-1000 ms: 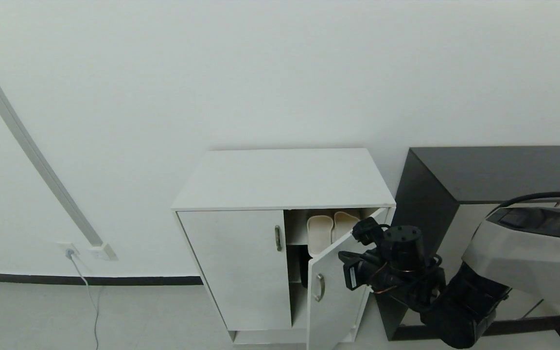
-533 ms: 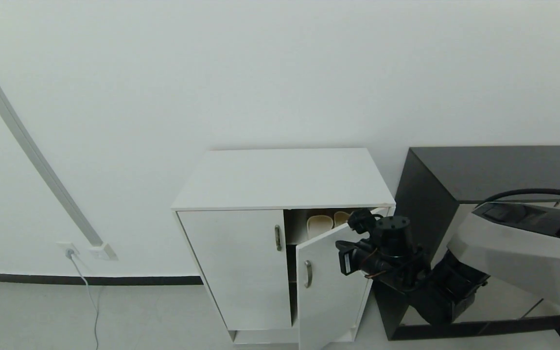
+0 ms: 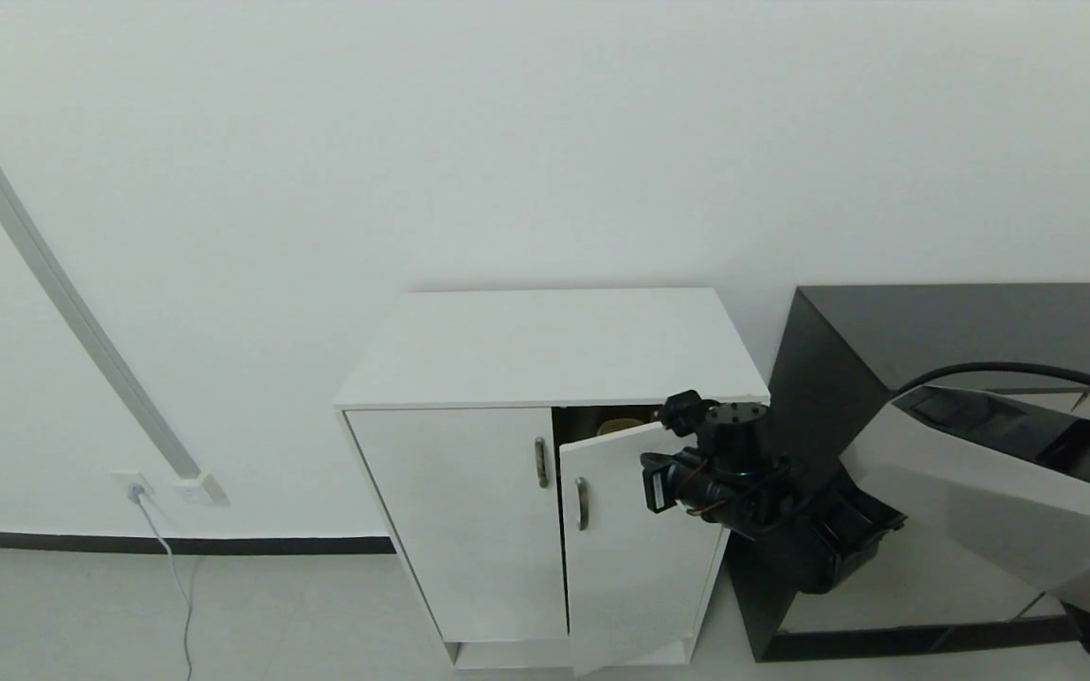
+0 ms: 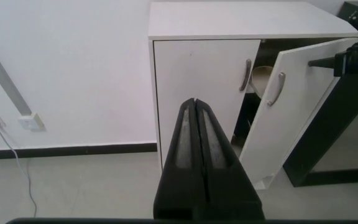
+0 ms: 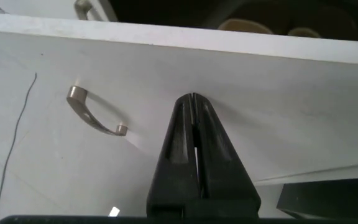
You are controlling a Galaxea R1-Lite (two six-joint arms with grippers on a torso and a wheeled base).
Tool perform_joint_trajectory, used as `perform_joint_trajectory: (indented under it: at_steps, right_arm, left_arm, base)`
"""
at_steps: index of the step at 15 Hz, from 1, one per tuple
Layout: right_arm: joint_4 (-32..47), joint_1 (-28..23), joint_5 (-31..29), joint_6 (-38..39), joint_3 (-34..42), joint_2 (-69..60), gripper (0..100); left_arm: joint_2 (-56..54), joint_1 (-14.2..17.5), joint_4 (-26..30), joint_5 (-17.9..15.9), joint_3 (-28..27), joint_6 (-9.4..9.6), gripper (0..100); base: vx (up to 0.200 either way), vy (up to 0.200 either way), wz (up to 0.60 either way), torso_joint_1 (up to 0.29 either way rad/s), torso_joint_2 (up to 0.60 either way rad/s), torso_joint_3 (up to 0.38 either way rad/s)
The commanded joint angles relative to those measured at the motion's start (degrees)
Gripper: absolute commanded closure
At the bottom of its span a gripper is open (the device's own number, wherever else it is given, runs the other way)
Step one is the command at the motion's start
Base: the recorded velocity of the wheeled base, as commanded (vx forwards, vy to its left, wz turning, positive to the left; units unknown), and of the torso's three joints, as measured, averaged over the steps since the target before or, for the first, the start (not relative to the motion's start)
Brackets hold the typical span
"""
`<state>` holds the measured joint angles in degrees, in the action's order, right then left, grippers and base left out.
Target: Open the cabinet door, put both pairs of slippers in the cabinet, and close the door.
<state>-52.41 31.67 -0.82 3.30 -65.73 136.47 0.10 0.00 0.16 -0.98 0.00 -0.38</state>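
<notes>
Right gripper (image 5: pixel 193 98): fingers pressed flat together, nothing held between them, tips set against the outer face of the cabinet's right door (image 5: pixel 272 81), high up and toward the hinge side, well apart from the curved metal handle (image 5: pixel 95 116).

Right door found ajar at a narrow angle, free edge swung out in front of the cabinet (image 3: pixel 554 345), just beside the left door (image 3: pixel 460 520). Left door flush and closed.

Seen through the gap above the right door's top edge, inside the cabinet's upper compartment: pale beige slippers (image 5: pixel 244 26), side by side. Lower interior of the cabinet too dark to read.

Left gripper (image 4: pixel 194 106): fingers closed flat against each other, empty, held out in front of the cabinet, well apart from it, facing the left door.

Noted further out: black table (image 3: pixel 961 331) just beside the cabinet's right side. Wall socket (image 3: pixel 133 490) with a trailing cable, low on the wall well to the cabinet's left. Slanted grey conduit (image 3: pixel 62 284) rising from beside that socket, away from the cabinet.
</notes>
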Motion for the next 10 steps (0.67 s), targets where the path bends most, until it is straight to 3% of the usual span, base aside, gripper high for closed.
perform_joint_trajectory:
  at_steps: [1, 10]
  right_arm:
    - [1.52, -0.56, -0.06, -0.05, -3.35, 1.25, 100]
    - [6.97, -2.05, -0.06, -0.05, -10.73, 3.71, 100]
  left_arm:
    - [-0.01, 0.00, 0.02, 0.01, 0.00, 0.03, 100]
    - [-0.01, 0.00, -0.07, 0.01, 0.00, -0.06, 100]
  base:
    - [0.000, 0.000, 0.00, 0.000, 0.00, 0.000]
    - [0.000, 0.000, 0.00, 0.000, 0.00, 0.000]
